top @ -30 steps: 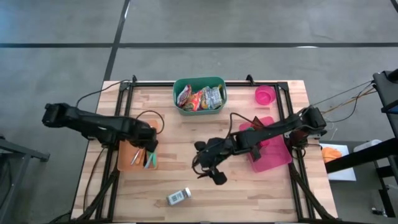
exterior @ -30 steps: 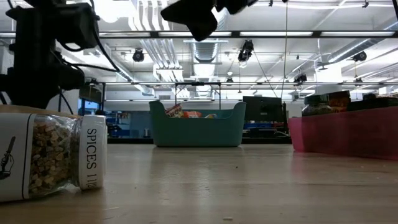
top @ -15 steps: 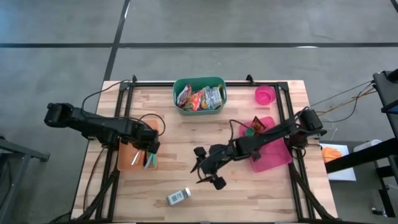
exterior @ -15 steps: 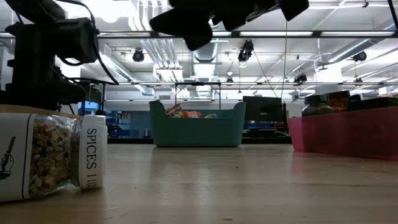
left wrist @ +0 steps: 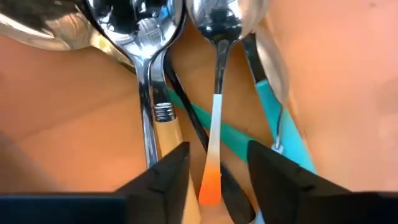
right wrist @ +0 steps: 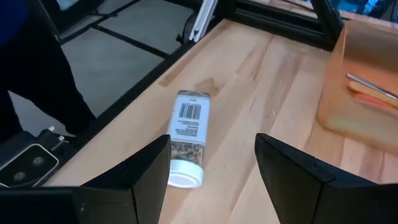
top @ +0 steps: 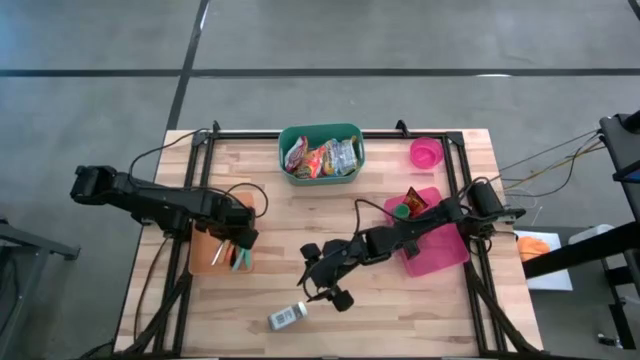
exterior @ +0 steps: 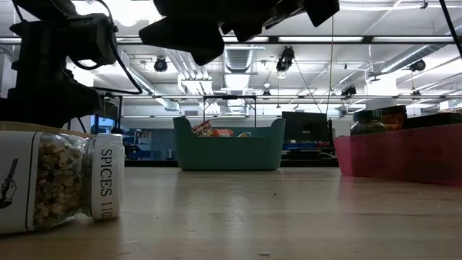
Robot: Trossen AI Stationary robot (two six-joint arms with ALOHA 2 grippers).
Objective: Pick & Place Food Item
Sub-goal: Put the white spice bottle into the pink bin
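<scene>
The wooden table [top: 400,310] carries the spice jar [top: 287,317] on its side near the front edge, its long axis running roughly across the table, cap toward the right. The right gripper [top: 327,283] hangs above and just behind the jar, fingers spread wide and empty, and is the nearer gripper by far. The left gripper [top: 240,243] sits over the orange tray [top: 204,255] of cutlery, fingers part open around an orange-tipped utensil [left wrist: 212,155], gripping nothing.
</scene>
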